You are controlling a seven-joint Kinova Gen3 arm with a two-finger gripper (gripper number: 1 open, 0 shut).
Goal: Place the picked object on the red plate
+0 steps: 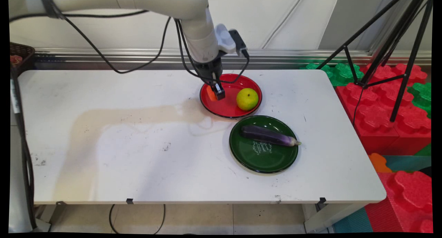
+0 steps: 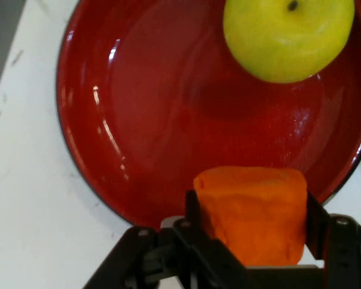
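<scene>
The hand (image 2: 253,226) is gripping an orange block (image 2: 251,212), possibly foam, over the red plate's (image 1: 228,108) nine-o'clock rim, a yellow-green apple (image 1: 247,99) sitting at its three o'clock.

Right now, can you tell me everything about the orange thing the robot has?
The orange chunk is a blunt, matte block with rounded edges, like a cut piece of carrot. The gripper pinches it between its black fingers, over the red plate's rim. I cannot tell whether it touches the plate. The yellow-green fruit sits apart.

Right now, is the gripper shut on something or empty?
Shut on the orange block: the gripper fingers press its two sides, over the red plate.
</scene>
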